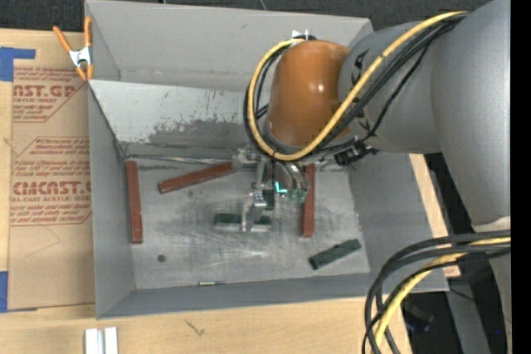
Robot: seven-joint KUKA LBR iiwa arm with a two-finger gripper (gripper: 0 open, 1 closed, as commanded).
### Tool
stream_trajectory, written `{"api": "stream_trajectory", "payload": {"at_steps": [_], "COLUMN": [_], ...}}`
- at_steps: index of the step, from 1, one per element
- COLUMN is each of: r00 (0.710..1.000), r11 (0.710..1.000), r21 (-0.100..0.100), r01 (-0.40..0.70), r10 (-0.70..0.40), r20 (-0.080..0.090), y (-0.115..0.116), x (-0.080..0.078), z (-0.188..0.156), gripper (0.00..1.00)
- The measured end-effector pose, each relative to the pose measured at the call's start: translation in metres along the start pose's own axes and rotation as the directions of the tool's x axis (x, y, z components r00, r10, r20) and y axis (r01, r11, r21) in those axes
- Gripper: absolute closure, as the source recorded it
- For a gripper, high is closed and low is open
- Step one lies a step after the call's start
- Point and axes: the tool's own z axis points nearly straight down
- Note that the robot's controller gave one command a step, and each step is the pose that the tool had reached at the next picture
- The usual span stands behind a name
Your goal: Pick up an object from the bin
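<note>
While pincer (257, 215) hangs: three sticks (133, 201) (195, 177) (308, 210) (two blocks (226, 220) (335, 254)).

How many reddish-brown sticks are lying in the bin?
3. One stick lies along the left wall, a slanted stick left of the gripper, another stick just right of it. The arm may hide others.

Thing: short dark-green bar (225, 220)
Pose: lying flat, long side running left to right
Place: middle of the bin (178, 33) floor
</note>
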Motion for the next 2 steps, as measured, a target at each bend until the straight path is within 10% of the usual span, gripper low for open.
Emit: {"api": "stream_trajectory", "payload": {"at_steps": [2], "r00": [0.991], "r11": [0.991], "r21": [-0.001], "r01": [-0.131], "r10": [0.131], "r20": [0.007], "y": [-0.008], "x": [0.019], "z": [0.021], "gripper": [0.0]}}
